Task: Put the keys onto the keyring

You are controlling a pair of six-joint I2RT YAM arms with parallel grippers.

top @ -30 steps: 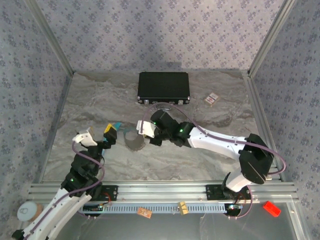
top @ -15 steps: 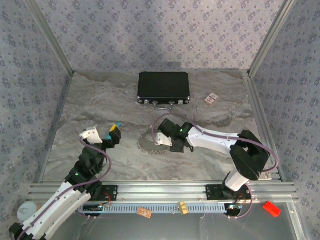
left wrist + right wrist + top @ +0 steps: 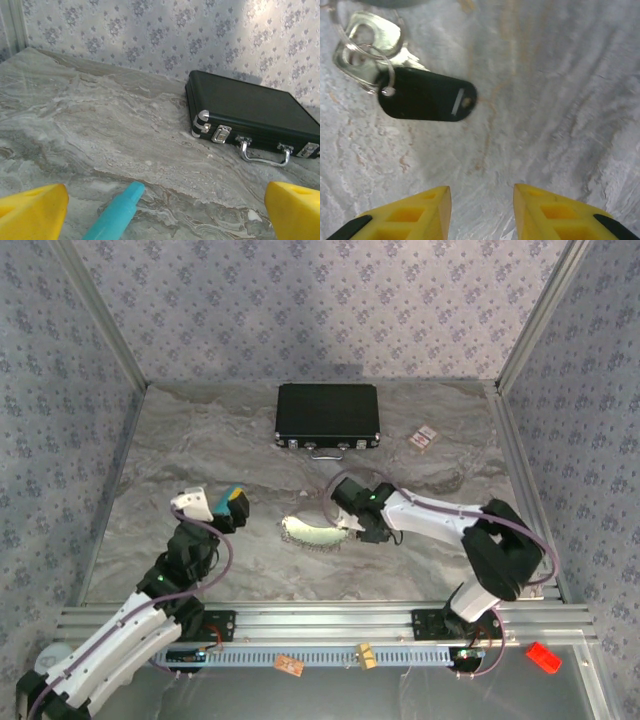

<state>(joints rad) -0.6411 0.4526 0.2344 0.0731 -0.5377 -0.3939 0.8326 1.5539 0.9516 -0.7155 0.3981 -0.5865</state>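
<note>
Top external view, starting at the left: I am holding my left gripper (image 3: 228,506) well above the marbled table (image 3: 180,450), and it is standing wide apart with nothing clamped. Through the left wrist camera, a turquoise stick (image 3: 116,214) is lying on the stone between its yellow fingers (image 3: 35,210), nearer the left one and touching neither. Farther back, the black case (image 3: 250,110) is sitting closed with its handle facing me.

Moving right in the overhead view, the keyring (image 3: 308,533) is lying flat near the middle of the table. It is a pale silvery loop with a fringe of small metal bits along its near edge. I am holding my right gripper (image 3: 352,527) low, just beside the loop's right end. Through the right wrist camera, its two fingers are pointing down at bare stone, parted and gripping nothing. The key tag, a small black oblong piece, is lying flat on the table just ahead of those fingertips. It is hooked on a small wire ring (image 3: 392,75) together with silver metal pieces (image 3: 367,42). I cannot tell whether that bunch is joined to the big loop. At the far right, a small card (image 3: 425,437) is lying near the case.
</note>
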